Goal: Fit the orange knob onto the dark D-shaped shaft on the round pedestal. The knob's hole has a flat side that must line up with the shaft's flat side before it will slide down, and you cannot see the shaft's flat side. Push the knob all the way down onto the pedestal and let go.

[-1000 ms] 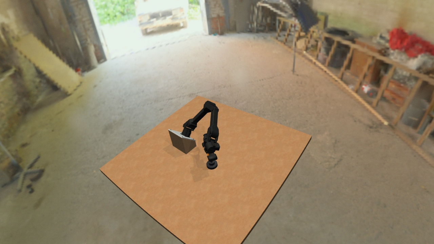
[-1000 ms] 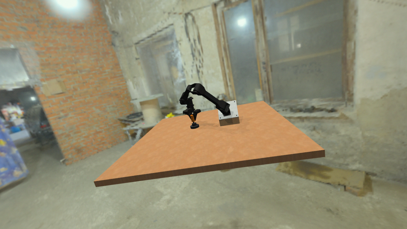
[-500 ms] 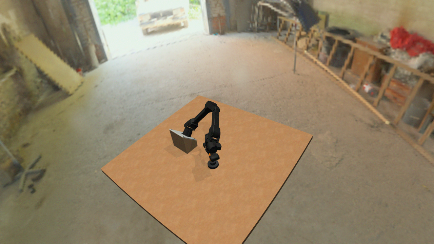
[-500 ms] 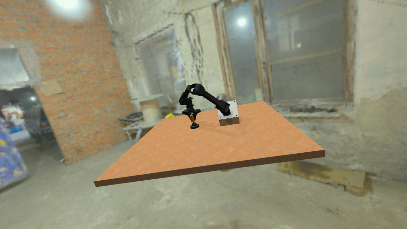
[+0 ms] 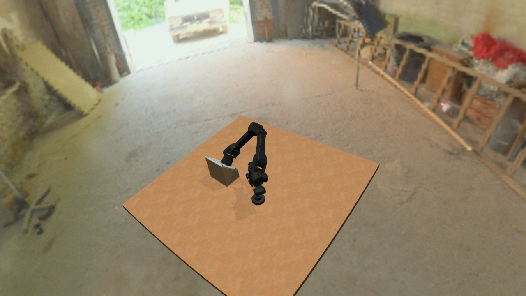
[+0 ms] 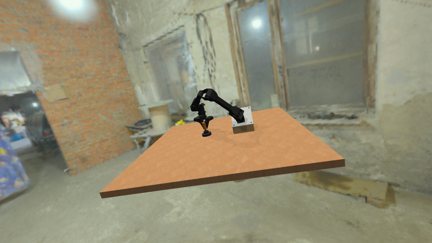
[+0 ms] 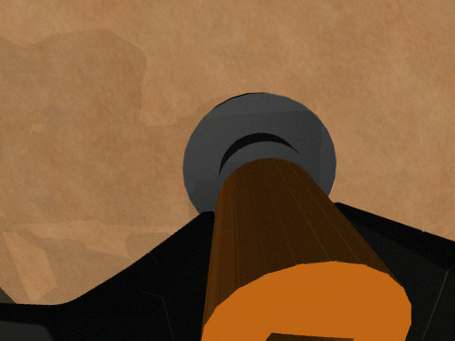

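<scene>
My gripper (image 5: 258,186) (image 6: 204,124) is shut on the orange knob (image 7: 298,260) (image 6: 204,124) and holds it upright right over the round grey pedestal (image 7: 209,165) (image 5: 258,200) (image 6: 206,133). A thin dark arc (image 7: 256,144) shows on the pedestal just past the knob's far end. The knob hides the shaft itself. I cannot tell whether the knob's far end touches the shaft.
The pedestal stands on a brown board table (image 5: 301,191) (image 6: 241,151). The arm's grey base block (image 5: 220,171) (image 6: 241,123) stands a short way behind it. The table's edges lie far from the pedestal.
</scene>
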Controlling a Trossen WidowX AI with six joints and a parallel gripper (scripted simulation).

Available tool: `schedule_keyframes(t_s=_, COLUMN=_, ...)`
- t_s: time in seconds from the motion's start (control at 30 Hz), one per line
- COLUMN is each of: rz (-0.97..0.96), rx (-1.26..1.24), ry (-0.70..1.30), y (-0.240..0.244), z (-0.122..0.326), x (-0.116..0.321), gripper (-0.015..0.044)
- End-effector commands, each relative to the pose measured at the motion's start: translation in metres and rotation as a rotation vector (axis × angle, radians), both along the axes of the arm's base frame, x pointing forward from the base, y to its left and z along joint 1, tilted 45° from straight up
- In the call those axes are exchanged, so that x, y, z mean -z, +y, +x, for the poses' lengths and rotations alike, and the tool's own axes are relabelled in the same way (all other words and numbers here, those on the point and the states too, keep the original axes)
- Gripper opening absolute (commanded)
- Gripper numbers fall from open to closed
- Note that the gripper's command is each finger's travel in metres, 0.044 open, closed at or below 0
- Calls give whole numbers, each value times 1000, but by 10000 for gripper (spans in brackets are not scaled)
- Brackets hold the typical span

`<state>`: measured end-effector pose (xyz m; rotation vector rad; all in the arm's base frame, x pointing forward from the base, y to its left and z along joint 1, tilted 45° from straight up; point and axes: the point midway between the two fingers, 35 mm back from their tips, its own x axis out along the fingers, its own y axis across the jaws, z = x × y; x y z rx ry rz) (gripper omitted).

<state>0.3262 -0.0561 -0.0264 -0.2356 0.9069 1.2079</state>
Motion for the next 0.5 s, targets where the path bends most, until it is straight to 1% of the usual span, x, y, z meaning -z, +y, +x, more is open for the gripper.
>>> schedule_keyframes(t_s=0.0, rz=-1, rx=-1, ry=-4, y=1, z=0, x=1, gripper=0)
schedule_keyframes(t_s=0.47, rz=-1, rx=-1, ry=-4, y=-3, z=3, x=-2, gripper=0)
